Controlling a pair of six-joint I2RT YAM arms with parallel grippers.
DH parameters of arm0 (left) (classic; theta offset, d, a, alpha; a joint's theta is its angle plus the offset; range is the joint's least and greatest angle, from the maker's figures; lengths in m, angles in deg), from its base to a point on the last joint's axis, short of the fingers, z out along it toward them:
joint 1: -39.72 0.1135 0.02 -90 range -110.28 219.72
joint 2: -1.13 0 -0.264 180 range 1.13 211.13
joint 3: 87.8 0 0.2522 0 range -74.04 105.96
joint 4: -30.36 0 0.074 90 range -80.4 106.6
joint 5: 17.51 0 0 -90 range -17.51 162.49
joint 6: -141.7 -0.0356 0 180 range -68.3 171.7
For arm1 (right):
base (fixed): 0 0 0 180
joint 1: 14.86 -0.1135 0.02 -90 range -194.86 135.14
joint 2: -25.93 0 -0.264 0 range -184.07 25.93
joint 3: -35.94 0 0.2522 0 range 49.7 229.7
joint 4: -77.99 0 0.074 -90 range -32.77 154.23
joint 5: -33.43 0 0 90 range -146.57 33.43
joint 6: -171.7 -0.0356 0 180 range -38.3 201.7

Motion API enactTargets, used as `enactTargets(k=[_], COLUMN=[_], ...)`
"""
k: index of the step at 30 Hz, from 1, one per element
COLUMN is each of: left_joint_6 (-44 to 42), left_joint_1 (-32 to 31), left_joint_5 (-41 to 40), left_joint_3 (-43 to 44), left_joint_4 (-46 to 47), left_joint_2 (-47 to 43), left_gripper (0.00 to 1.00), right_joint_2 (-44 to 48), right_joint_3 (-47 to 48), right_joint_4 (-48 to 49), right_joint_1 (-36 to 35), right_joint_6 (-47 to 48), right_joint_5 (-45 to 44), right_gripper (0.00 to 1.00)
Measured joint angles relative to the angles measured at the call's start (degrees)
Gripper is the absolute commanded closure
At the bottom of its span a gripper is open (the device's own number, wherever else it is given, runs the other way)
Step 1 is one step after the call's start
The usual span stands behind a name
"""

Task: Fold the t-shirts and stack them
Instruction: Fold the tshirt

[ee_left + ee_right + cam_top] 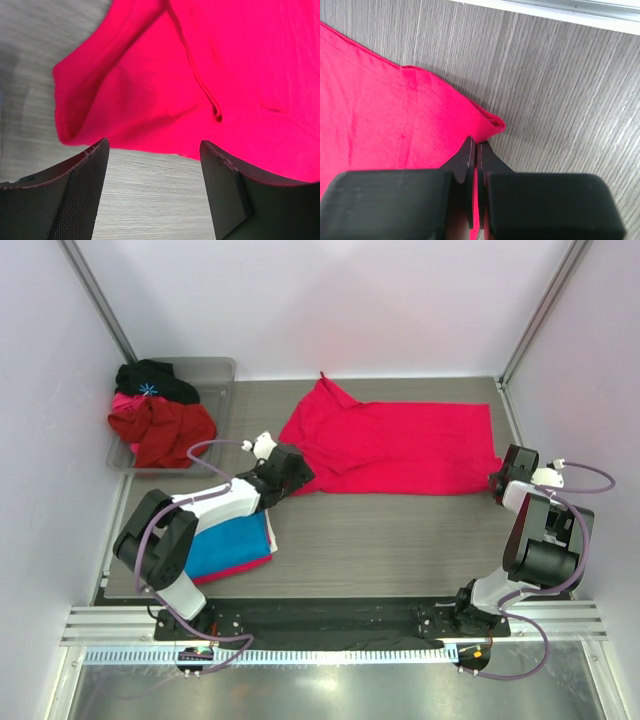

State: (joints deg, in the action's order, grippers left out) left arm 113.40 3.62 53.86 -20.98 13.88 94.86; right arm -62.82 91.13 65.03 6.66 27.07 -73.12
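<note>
The bright crimson-pink t-shirt (400, 445) lies spread across the back middle of the table. My left gripper (292, 472) is open at the shirt's near-left corner. In the left wrist view its fingers (95, 165) stand wide apart over bare table, with the shirt's hem (150, 115) just ahead of them (152, 145). My right gripper (500, 483) is shut on the shirt's near-right corner. In the right wrist view the cloth (395, 125) is pinched between the closed tips (477, 145). A folded bright blue t-shirt (228, 543) lies under my left arm, on a pink-red one (245, 568).
A clear plastic bin (218, 375) at the back left holds dark red and black clothes (155, 420). Metal frame posts stand at the back corners. A white wall rail (560, 7) runs close beyond the right gripper.
</note>
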Motion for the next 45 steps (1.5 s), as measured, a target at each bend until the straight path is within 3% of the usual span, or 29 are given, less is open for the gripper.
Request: enactTargets(k=[9,18,27,31,35,36,45], left_joint_6=[14.8,22.3,25.2,25.9,25.1,24.8,19.1], left_joint_1=[-7.9,-8.2,-6.6,-4.8,-4.2,-4.0,-1.6], left_joint_5=[-14.0,-21.2,-22.8,-22.9,-23.0,-22.9,-22.8], left_joint_3=[0.2,3.7,5.3,5.3,6.1,6.3,8.6], left_joint_4=[-7.1,-13.3,-17.0,-17.6,-17.6,-17.5,-17.9], left_joint_2=[1.1,5.8,8.6,9.8,10.8,11.0,11.2], left_gripper=[0.33,0.37,0.55,0.81,0.91,0.99,1.0], right_joint_2=[0.0,-0.2,-2.0,-2.0,-2.1,-2.2,-2.4], right_joint_3=[-0.2,-0.2,-0.2,-0.2,0.3,0.9,4.1], right_joint_4=[0.0,0.0,0.0,0.0,-1.1,-2.0,-6.9], right_joint_1=[0.1,0.3,1.0,1.1,1.1,1.1,1.1], right_joint_6=[-0.7,-0.9,-1.1,-1.1,-0.9,-0.8,0.8], right_joint_5=[0.5,1.2,2.6,2.8,3.0,3.1,3.5], right_gripper=[0.99,0.99,0.99,0.99,0.99,0.99,0.99])
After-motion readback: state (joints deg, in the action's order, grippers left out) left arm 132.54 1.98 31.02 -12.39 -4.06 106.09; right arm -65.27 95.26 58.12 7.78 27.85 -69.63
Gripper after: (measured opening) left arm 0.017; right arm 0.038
